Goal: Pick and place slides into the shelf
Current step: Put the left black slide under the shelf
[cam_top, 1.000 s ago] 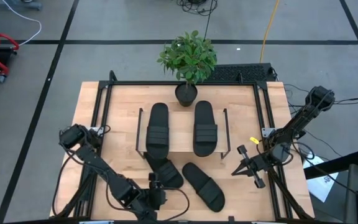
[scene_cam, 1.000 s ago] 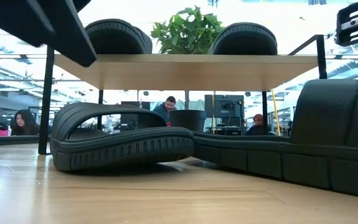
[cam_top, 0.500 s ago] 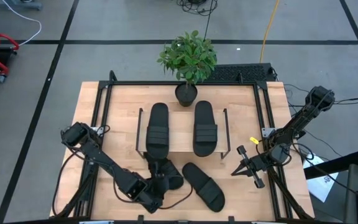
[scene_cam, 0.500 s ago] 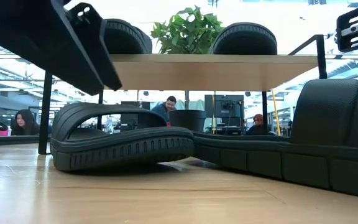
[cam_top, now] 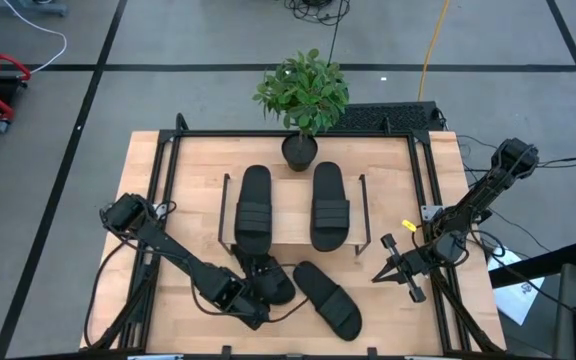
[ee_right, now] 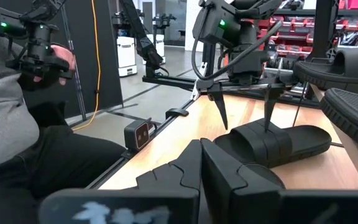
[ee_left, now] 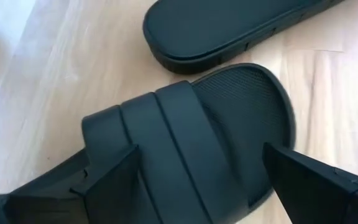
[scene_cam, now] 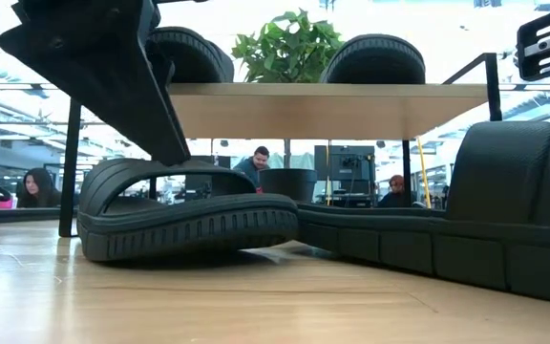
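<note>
Left gripper [ee_left: 201,168]: jaws spread wide, straddling the ribbed strap of a matte black slide [ee_left: 191,143] on the wood-grain worktop [cam_top: 183,200], gripping nothing. Right gripper [cam_top: 393,268]: jaws closed, empty.

My left pincer [cam_top: 259,300] straddles one slide [cam_top: 268,279]; another slide [cam_top: 328,298] crowds its side; the shelf [cam_top: 293,232] blocks ahead.

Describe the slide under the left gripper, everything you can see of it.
The slide is matte black, rubbery-looking, with a wide ribbed strap, textured footbed and grooved sole edge. It lies sole down on the table in front of the shelf, its far end against a second slide. The left gripper is open, fingers straddling the strap.
</note>
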Available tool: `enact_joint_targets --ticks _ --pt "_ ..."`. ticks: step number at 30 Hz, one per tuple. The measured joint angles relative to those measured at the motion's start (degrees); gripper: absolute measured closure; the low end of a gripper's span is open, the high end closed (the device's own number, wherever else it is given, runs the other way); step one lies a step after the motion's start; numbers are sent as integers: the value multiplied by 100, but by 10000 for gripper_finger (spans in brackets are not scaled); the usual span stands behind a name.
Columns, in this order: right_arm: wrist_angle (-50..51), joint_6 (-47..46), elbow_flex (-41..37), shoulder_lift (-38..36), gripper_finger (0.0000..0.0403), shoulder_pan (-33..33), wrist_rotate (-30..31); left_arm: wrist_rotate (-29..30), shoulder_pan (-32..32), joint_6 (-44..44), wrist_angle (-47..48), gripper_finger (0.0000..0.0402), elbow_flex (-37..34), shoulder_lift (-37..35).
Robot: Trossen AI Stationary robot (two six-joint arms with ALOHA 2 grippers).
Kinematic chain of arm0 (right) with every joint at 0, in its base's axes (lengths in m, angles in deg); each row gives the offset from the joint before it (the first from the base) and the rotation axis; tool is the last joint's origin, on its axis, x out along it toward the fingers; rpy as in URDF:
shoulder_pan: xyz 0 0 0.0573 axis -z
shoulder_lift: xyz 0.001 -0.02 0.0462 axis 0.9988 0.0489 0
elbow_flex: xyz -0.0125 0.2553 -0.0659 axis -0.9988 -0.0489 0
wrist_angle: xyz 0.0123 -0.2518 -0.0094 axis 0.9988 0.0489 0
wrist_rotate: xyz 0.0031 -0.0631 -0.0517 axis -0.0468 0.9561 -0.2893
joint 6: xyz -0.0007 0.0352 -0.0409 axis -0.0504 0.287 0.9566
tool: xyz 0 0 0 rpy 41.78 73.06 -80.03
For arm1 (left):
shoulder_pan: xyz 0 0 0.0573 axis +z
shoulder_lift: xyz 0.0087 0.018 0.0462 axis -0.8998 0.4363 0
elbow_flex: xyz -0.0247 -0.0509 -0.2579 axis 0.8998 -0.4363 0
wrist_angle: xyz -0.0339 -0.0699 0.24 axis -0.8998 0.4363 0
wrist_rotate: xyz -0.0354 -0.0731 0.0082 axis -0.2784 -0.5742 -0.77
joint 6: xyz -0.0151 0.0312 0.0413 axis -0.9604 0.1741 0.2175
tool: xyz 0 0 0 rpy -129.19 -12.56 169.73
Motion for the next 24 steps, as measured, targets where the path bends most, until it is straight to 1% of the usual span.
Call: enact_joint_targets --ticks 6,10,12,14,16,20,24 --pt "114 -96 0 0 403 0 2 -81 52 -177 -209 50 -2 0" --pt "130 -99 0 2 403 0 2 -191 30 -342 -816 50 -2 0" --pt "130 -100 0 2 403 0 -2 -289 30 -254 -1177 50 -1 0" --pt "131 -130 0 2 403 -2 -6 -385 30 -175 -1275 50 0 0" --pt "171 -210 0 2 403 0 -9 -242 23 -168 -1239 50 0 0" --pt "220 -252 0 2 403 -2 -11 319 -138 134 -1003 50 37 1" --pt "218 -252 0 2 403 -2 -13 615 -327 177 -656 50 392 2"
